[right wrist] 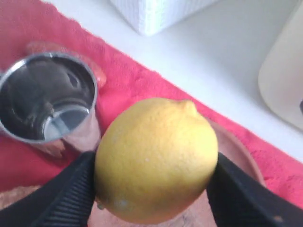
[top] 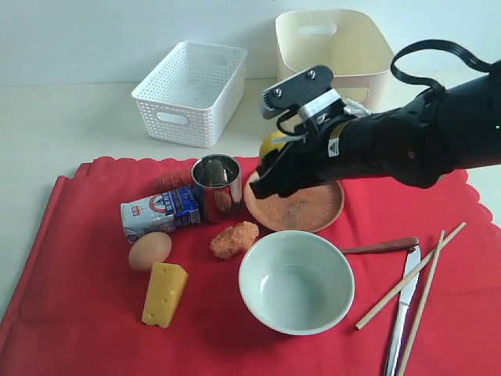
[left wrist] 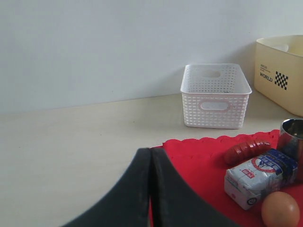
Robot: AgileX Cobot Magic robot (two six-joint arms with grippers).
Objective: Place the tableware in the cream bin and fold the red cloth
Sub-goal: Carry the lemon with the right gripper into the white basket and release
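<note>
Closest to me, low in the middle of the frame, sits the bowl (top: 296,282), pale green-white, mouth up and empty. It rests on the red cloth (top: 78,298), which spreads over most of the lower picture. At the lower right the knife (top: 403,305) and the chopsticks (top: 415,274) lie close together, their long axes slanting from the bottom edge up toward the right. The spoon (top: 380,247) lies roughly crosswise between them and the bowl, with its scoop hidden behind the bowl's rim.

Just above the bowl the plate (top: 301,211) lies flat, round, brown and grainy. The right hand (right wrist: 154,163) is over the plate's left part, clenched on a lemon (right wrist: 156,142), with its ribbed fingers (right wrist: 71,194) pressed to both sides of the fruit. I cannot tell whether the lemon rests on the plate or hangs just clear of it. The cup (top: 217,184) stands upright just left of the plate, shiny steel, open end up, nothing inside.

To my eye the fruit is being cleared so the plate can be lifted. The cream bin (top: 333,47) stands at the upper right on the bare worktop (top: 63,125), beyond the cloth and behind the right arm. From the plate, then, the way runs up and slightly right, and the right arm is plainly the nearer one. The left hand (left wrist: 150,189) shows only in its own wrist view, by the cloth's edge and well away from the plate, its fingers pressed together on nothing.
</note>
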